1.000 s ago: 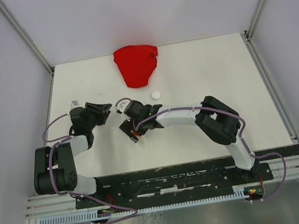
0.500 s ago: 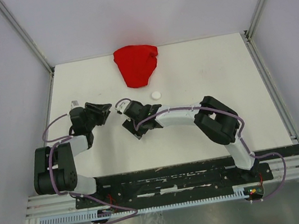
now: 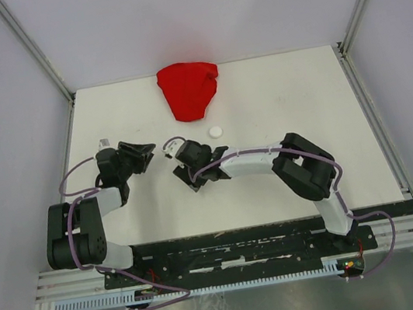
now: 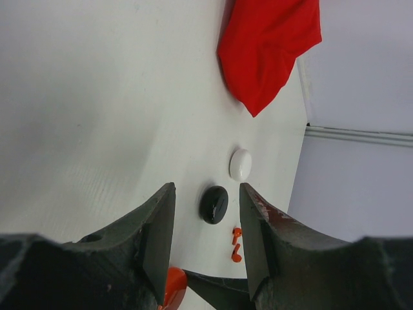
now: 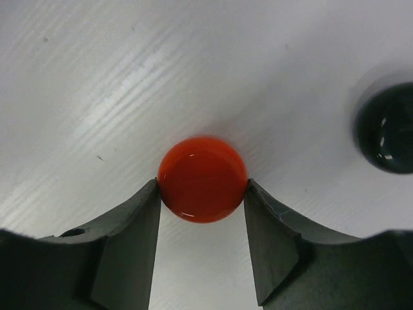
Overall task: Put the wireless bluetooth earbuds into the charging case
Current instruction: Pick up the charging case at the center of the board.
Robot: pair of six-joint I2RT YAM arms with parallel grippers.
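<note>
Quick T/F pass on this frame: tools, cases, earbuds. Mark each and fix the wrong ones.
1. The right tool has the red case between its fingers. True.
2. The left tool grips the black case. False: its fingers are open and empty, and the black case lies on the table beyond them.
3. The white case sits on the red cloth. False: it lies on bare table, apart from the cloth.
4. The red earbuds lie loose on the table beside the black case. True.
</note>
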